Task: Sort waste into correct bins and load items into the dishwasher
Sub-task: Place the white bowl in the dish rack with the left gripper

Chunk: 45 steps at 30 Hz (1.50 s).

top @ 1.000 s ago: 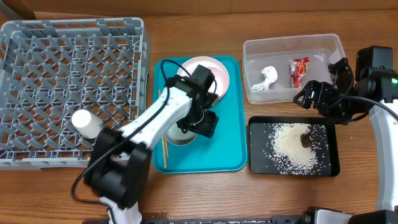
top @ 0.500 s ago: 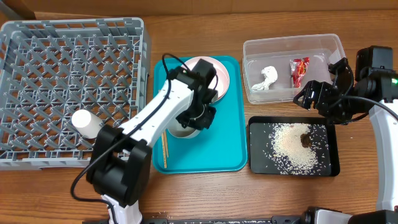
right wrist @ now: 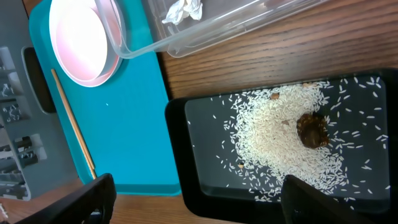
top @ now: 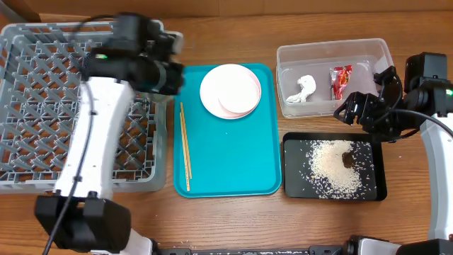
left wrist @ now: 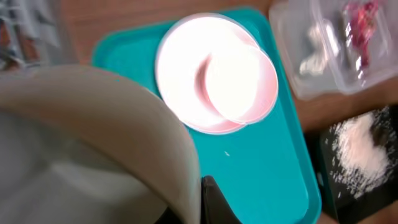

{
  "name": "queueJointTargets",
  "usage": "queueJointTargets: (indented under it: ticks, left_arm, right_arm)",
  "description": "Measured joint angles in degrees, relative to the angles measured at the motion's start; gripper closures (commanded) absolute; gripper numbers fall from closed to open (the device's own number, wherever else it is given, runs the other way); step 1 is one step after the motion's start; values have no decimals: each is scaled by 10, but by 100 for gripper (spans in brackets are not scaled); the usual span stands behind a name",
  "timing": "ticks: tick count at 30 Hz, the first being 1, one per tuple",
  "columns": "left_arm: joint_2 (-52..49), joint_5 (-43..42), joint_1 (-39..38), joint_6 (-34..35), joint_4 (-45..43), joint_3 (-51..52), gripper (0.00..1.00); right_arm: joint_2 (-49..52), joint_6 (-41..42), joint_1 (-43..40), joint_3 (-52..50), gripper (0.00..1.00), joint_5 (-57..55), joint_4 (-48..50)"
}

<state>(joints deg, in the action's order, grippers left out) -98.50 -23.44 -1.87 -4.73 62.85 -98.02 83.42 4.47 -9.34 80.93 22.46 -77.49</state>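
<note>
Pinching the white bowl [left wrist: 93,143] by its thin rim, the left gripper [top: 171,75] hangs at the right edge of the rack [top: 42,106]. The bowl looks rigid, light and slick, so it could swivel. Right gripper [top: 347,108] gapes empty beside the tub [top: 333,44].

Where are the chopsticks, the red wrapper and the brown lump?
chopsticks [top: 185,147], overhead view, middle of the sticks.
red wrapper [top: 340,79], overhead view, its middle.
brown lump [right wrist: 312,130], right wrist view, its top.

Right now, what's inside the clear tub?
A crumpled white tissue and a red foil wrapper lie apart on the floor of the clear tub. From overhead, the right gripper covers its near right corner, so anything there is hidden.
</note>
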Motion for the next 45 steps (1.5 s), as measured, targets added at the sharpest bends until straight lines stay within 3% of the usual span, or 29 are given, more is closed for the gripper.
queueJointTargets:
  ticks: [6, 11, 18, 23, 28, 45]
  left_arm:
    - [-28, -193, 167, -98, -48, 0, 96]
    - [-77, -318, 257, -135, -83, 0, 96]
    - [-180, -475, 311, -150, -136, 0, 96]
    - [-253, -598, 316, -140, -226, 1, 96]
    - [-273, -632, 322, -119, -251, 1, 96]
    - [-274, -633, 360, -115, -268, 1, 96]
  right_arm:
    - [0, 0, 0, 0, 14, 0, 0]
    - [0, 0, 0, 0, 14, 0, -2]
    - [0, 0, 0, 0, 14, 0, -5]
    - [0, 0, 0, 0, 14, 0, -7]
    - [0, 0, 0, 0, 14, 0, -10]
    - [0, 0, 0, 0, 15, 0, -15]
